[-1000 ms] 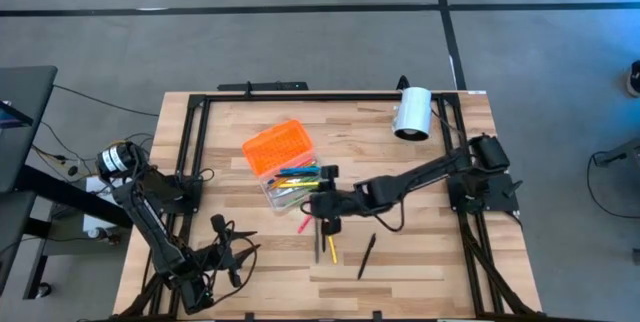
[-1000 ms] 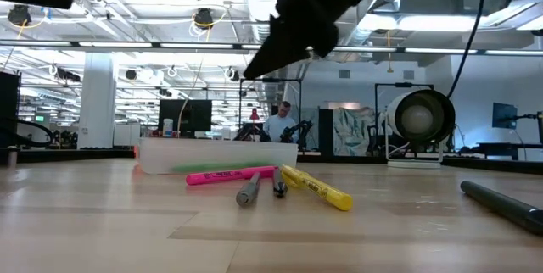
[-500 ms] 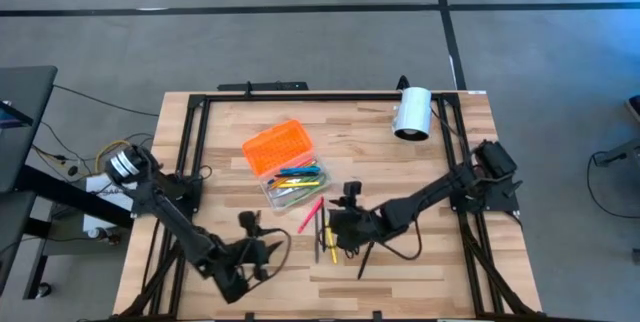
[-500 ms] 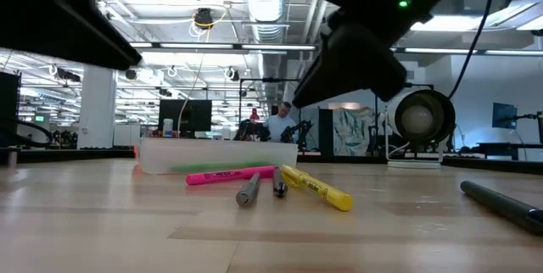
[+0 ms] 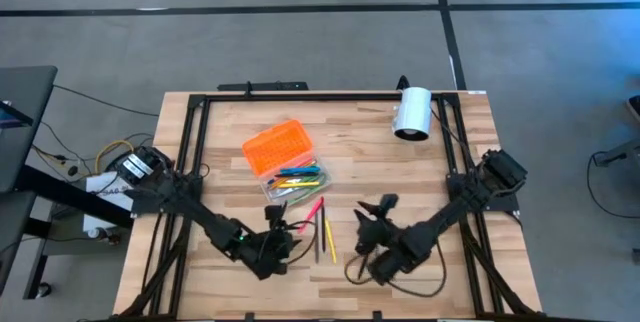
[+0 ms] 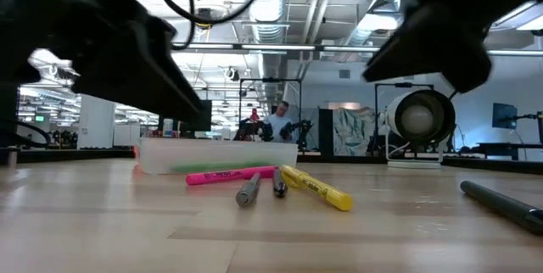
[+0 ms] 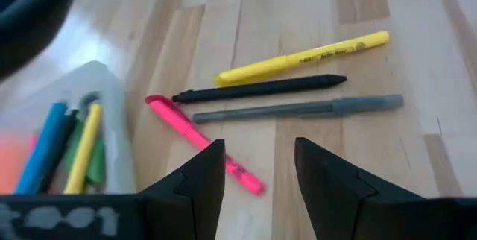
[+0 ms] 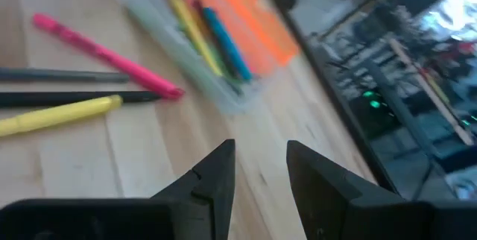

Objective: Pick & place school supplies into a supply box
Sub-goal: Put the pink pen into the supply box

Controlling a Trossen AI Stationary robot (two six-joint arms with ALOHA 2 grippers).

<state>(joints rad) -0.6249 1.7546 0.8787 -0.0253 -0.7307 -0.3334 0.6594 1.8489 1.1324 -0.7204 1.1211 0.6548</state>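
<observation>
The supply box's clear base (image 5: pixel 294 184) lies mid-table with several coloured pens in it, its orange lid (image 5: pixel 278 147) beside it on the far side. Loose on the wood just near of it lie a pink marker (image 7: pixel 203 141), a black pen (image 7: pixel 261 89), a grey pen (image 7: pixel 298 109) and a yellow marker (image 7: pixel 302 58). My left gripper (image 5: pixel 277 215) hovers open to their left, pointing at them; the pink marker's end shows beyond its fingers. My right gripper (image 5: pixel 377 210) hovers open to their right, holding nothing.
A white cylinder (image 5: pixel 412 112) stands at the far right of the table. Another black pen (image 6: pixel 501 203) lies near the front edge, by my right arm. A black frame (image 5: pixel 190 162) runs along the table's sides. Bare wood lies between the two grippers' near sides.
My left gripper has swept from the near left corner toward the right and tipped, arriving beside the loose pens. My right gripper has left the spot over the box, gone toward the near and right edges and turned about. Neither gap has changed; the pens have stayed put.
</observation>
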